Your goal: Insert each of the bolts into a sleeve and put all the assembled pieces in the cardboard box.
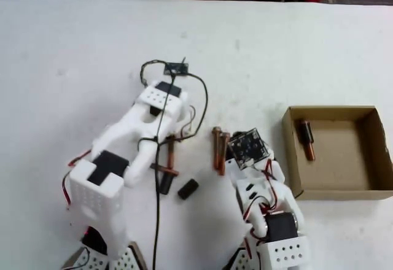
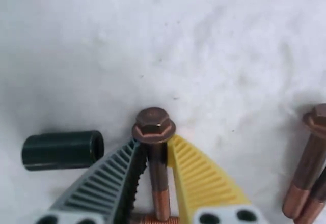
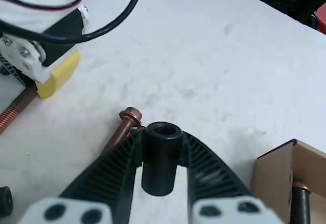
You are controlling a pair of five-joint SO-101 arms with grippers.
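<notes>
From my remote station I see the left end effector (image 2: 153, 143) closed on the shank of a copper bolt (image 2: 154, 124). Its grey and yellow fingers pinch just behind the hex flange head, which points away from the wrist over the white counter (image 2: 214, 40). A loose sleeve (image 2: 62, 150) lies on its side on the counter close to that head, not touching it. The right end effector (image 3: 162, 137) is clamped on a black sleeve (image 3: 160, 169), with both ribbed black fingers pressed against its sides. The sleeve's open bore faces away from the wrist (I can look right at the hole in the right wrist view). Just beyond the held sleeve, a pair of loose bolts (image 1: 218, 150) lies side by side on the counter. In the high view they sit between the two end effectors, so the held bolt and the held sleeve are apart with those bolts between them. A second loose sleeve (image 1: 187, 189) lies on the counter near the first one, closer to the arms' bases than the loose bolts. The cardboard box (image 1: 334, 191) sits open on the counter on the outer side of the right arm. One assembled piece (image 1: 306, 140), a bolt pushed into a dark sleeve, lies inside it near the wall that faces the right end effector.
</notes>
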